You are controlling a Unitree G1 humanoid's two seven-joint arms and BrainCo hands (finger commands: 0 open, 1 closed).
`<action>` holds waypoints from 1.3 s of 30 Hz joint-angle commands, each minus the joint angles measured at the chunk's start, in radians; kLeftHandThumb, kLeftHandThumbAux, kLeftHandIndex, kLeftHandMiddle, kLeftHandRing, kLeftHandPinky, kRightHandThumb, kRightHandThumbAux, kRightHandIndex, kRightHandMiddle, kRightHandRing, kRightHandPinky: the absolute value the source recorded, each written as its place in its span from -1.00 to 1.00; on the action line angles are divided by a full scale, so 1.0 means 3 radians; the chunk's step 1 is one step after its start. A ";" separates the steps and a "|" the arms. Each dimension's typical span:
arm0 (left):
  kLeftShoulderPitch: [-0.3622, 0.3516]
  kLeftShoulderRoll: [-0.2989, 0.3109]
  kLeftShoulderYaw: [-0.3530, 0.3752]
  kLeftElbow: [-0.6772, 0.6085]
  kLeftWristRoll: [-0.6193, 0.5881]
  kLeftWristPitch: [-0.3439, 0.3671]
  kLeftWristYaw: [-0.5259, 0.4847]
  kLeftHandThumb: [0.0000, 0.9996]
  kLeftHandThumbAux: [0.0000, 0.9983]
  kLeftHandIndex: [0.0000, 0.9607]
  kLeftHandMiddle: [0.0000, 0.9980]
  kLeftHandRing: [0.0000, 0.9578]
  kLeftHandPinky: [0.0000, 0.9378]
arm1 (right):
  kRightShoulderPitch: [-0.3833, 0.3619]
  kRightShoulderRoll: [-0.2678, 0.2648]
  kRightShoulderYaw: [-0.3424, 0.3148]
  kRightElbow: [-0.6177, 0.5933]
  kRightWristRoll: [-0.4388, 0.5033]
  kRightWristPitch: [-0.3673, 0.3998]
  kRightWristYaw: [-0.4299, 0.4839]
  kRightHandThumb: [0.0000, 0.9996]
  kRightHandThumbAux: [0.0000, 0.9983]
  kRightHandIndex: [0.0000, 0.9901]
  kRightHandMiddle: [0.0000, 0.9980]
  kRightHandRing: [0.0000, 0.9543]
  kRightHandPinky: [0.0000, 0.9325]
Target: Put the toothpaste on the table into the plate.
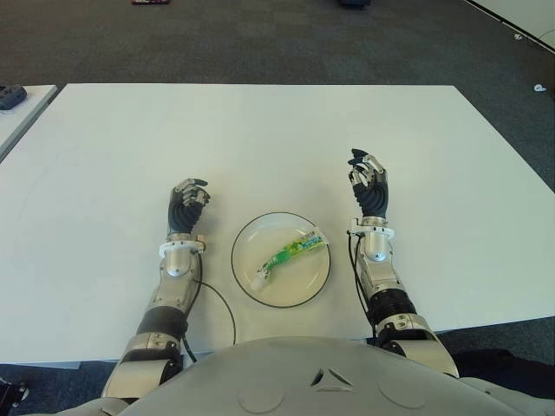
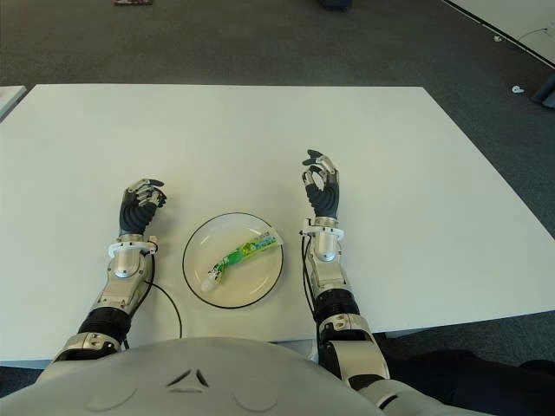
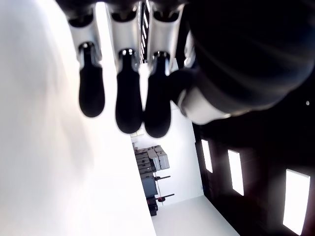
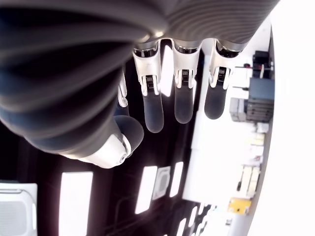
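A green and white toothpaste tube [image 1: 286, 255] lies slantwise inside the white plate [image 1: 315, 281], which sits on the white table [image 1: 260, 139] near its front edge. My right hand [image 1: 368, 184] is raised to the right of the plate, fingers relaxed and empty [image 4: 162, 108]. To the plate's left is my left hand [image 1: 186, 204], its fingers loosely curled around nothing [image 3: 129, 105]. Neither hand touches the tube or the plate.
A dark object [image 1: 10, 95] lies on a second table at the far left. Dark carpet [image 1: 260, 39] surrounds the table, with small items at the far right. A cable [image 1: 227, 308] runs from my left wrist along the table front.
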State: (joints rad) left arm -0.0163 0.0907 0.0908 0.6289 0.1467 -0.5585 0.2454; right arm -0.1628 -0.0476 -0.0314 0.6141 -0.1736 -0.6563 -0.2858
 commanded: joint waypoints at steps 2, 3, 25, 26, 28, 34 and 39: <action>0.0007 -0.0009 -0.0033 0.0067 0.0013 0.0037 -0.0010 0.40 0.44 -0.09 0.25 0.26 0.21 | 0.0069 0.0027 0.0021 -0.0078 -0.0068 0.0225 -0.0049 0.41 0.46 -0.13 0.06 0.00 -0.07; 0.0007 -0.0009 -0.0033 0.0067 0.0014 0.0035 -0.0007 0.39 0.44 -0.09 0.24 0.26 0.21 | 0.0075 0.0027 0.0026 -0.0088 -0.0069 0.0244 -0.0048 0.41 0.45 -0.13 0.06 0.01 -0.07; 0.0018 -0.0016 -0.0034 0.0036 0.0000 0.0046 -0.0021 0.40 0.44 -0.09 0.22 0.25 0.19 | 0.0293 0.0075 0.0064 -0.0230 0.0058 0.0710 0.0124 0.42 0.46 -0.14 -0.04 -0.05 0.01; 0.0017 -0.0015 -0.0034 0.0036 -0.0004 0.0046 -0.0027 0.40 0.44 -0.09 0.22 0.24 0.19 | 0.0298 0.0079 0.0058 -0.0225 0.0086 0.0736 0.0155 0.42 0.46 -0.14 -0.04 -0.04 0.02; 0.0016 -0.0014 -0.0034 0.0035 -0.0009 0.0047 -0.0034 0.40 0.44 -0.09 0.22 0.24 0.18 | 0.0310 0.0085 0.0048 -0.0234 0.0133 0.0805 0.0209 0.42 0.46 -0.14 -0.03 -0.03 0.04; 0.0026 -0.0010 -0.0041 0.0010 -0.0001 0.0051 -0.0035 0.40 0.44 -0.09 0.21 0.24 0.20 | 0.0357 0.0089 0.0033 -0.0318 0.0158 0.1170 0.0302 0.42 0.46 -0.14 -0.06 -0.05 -0.01; 0.0032 -0.0003 -0.0053 -0.0003 0.0017 0.0049 -0.0030 0.40 0.44 -0.09 0.22 0.25 0.22 | 0.0380 0.0093 0.0026 -0.0410 0.0165 0.1447 0.0354 0.42 0.46 -0.14 -0.05 -0.05 0.00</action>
State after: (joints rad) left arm -0.0166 0.0907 0.0859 0.6279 0.1470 -0.5578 0.2454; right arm -0.0621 -0.0218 -0.0210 0.4942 -0.1392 -0.2945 -0.1929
